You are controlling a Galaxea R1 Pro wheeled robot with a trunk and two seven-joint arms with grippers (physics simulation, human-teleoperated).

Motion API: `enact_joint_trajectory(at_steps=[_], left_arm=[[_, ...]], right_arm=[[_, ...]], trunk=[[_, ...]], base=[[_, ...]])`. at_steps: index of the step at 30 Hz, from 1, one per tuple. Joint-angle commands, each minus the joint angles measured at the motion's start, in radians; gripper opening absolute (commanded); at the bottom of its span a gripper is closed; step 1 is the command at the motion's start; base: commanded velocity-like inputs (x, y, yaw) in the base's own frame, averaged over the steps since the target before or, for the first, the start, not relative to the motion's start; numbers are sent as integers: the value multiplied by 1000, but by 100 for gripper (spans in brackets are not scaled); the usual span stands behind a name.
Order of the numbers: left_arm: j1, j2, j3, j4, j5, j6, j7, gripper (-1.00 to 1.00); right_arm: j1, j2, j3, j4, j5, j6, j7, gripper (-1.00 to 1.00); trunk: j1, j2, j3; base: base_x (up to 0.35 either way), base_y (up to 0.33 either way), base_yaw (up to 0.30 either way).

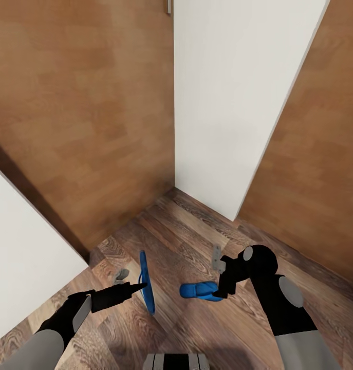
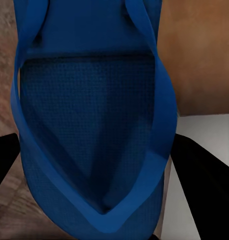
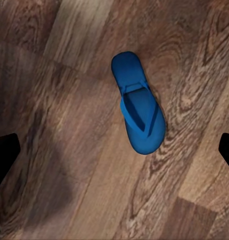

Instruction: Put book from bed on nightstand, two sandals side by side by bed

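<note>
A corner of the bedroom, seen from the robot's head: at far left a white panel (image 1: 22, 257), then a brown wood-grain wall (image 1: 84, 118), a white wall (image 1: 233, 97) and another wood-grain surface (image 1: 320, 154), all above a dark plank floor (image 1: 197, 226). The left gripper (image 1: 140, 285) holds 1 blue sandal (image 1: 147, 282) clear of the floor, turned on its edge — the left wrist camera shows the left-hand sandal (image 2: 92, 130) up close, sole and straps facing the lens, with the black fingers (image 2: 202, 170) on either side, clamped on it. To the right, the second sandal (image 1: 199, 291) lies flat on the planks, strap side up, just beside the right gripper (image 1: 217, 280). From the right wrist camera the floor sandal (image 3: 138, 110) sits alone on the planks, with the right gripper's black fingertips (image 3: 4, 160) spread wide at the frame's opposite edges — open, holding nothing.
</note>
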Motion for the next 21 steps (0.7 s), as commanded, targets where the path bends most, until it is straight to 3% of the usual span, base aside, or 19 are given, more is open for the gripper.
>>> enact_joint_trajectory(at_steps=[1,21], left_arm=[[0,0,2,0,6,9,-3,-100],[0,-3,1,0,6,9,-3,-100]], right_arm=[[-1,0,1,-1,4,10,5,100],[-1,-2,2,-1,4,10,-2,100]], trunk=[[0,-1,-5],[9,-5,-82]], base=[[0,0,0],[0,0,0]])
